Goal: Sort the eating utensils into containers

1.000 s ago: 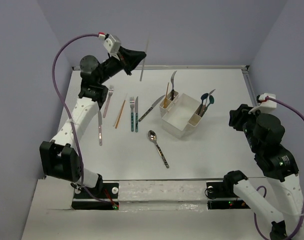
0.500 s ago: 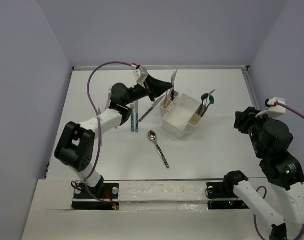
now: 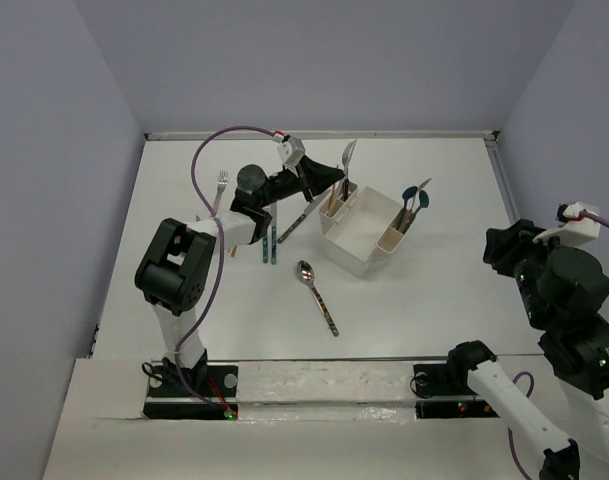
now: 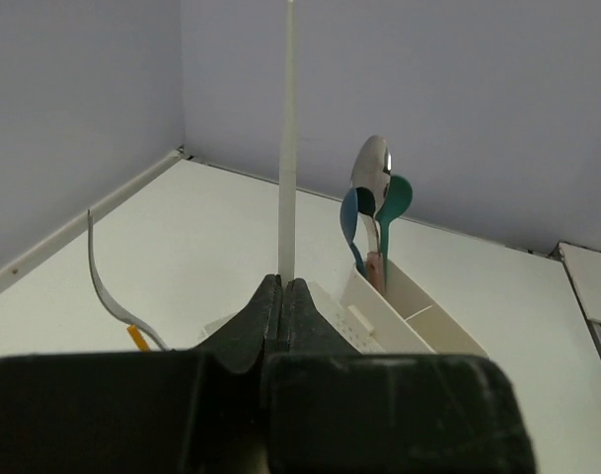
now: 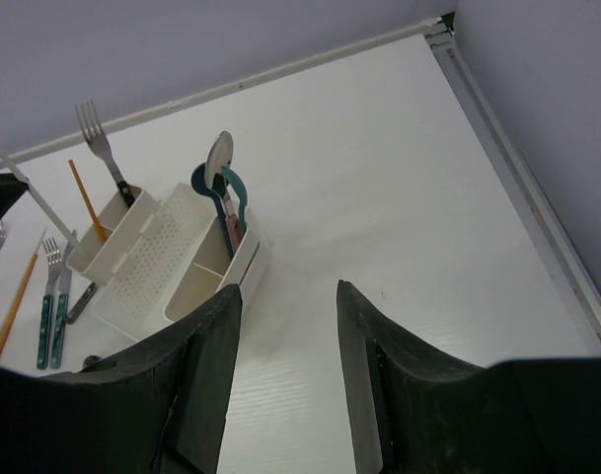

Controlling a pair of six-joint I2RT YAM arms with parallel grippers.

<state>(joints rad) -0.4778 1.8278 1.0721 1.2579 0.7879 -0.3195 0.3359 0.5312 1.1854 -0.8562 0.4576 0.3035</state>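
A white table [image 3: 184, 300] is seen from above. The left arm [image 3: 199, 235] is stretched toward 1 o'clock. The left gripper [image 4: 283, 288] is clamped tight on a thin white chopstick [image 4: 288, 148], which is held near the 10 o'clock end of the caddy [image 3: 362, 242]. The right arm [image 3: 569, 300] is placed at the table's 4 o'clock edge. The right gripper [image 5: 288, 375] is parted, with nothing between its fingers.

The caddy is set at 2 o'clock of the table's middle. A fork [image 3: 348, 158] and an orange chopstick [image 3: 335, 188] are stood in its 10 o'clock slot, and spoons [image 3: 416, 198] in its 4 o'clock slot. A patterned-handled spoon [image 3: 317, 292] is laid loose at the caddy's 7 o'clock. Two teal-handled utensils [image 3: 274, 248] and a pink-handled fork [image 3: 221, 183] are laid toward its 9 o'clock.
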